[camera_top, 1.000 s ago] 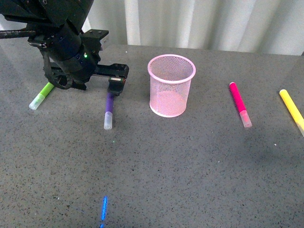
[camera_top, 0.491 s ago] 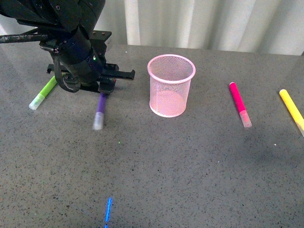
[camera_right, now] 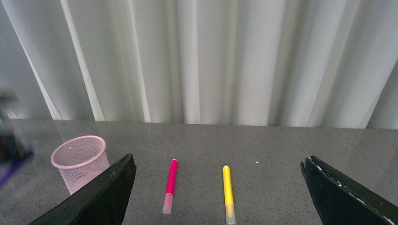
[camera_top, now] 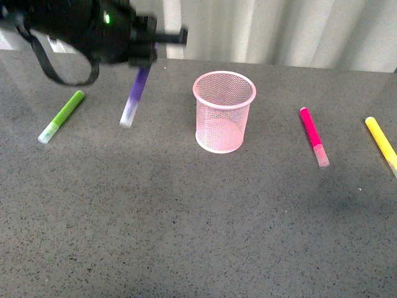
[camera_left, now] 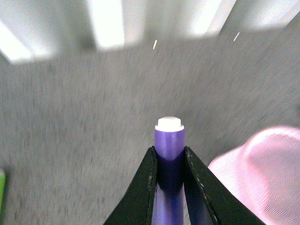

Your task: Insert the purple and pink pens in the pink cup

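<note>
My left gripper (camera_top: 144,57) is shut on the purple pen (camera_top: 136,94) and holds it in the air, cap hanging down, to the left of the pink cup (camera_top: 223,112). In the left wrist view the purple pen (camera_left: 169,154) sits between the black fingers (camera_left: 146,187), with the pink cup's rim (camera_left: 262,173) blurred beside it. The pink pen (camera_top: 313,135) lies flat on the table right of the cup; it also shows in the right wrist view (camera_right: 169,185) beside the cup (camera_right: 80,161). My right gripper (camera_right: 216,206) is open and empty, high above the table.
A lime green marker (camera_top: 61,116) lies at the left of the grey table (camera_top: 198,236). A yellow marker (camera_top: 381,144) lies at the far right, also in the right wrist view (camera_right: 228,193). White curtains hang behind the table's far edge.
My left gripper has lifted the purple pen off the table, up and away from it. The pen now hangs in the air. The cup and other pens have not moved.
</note>
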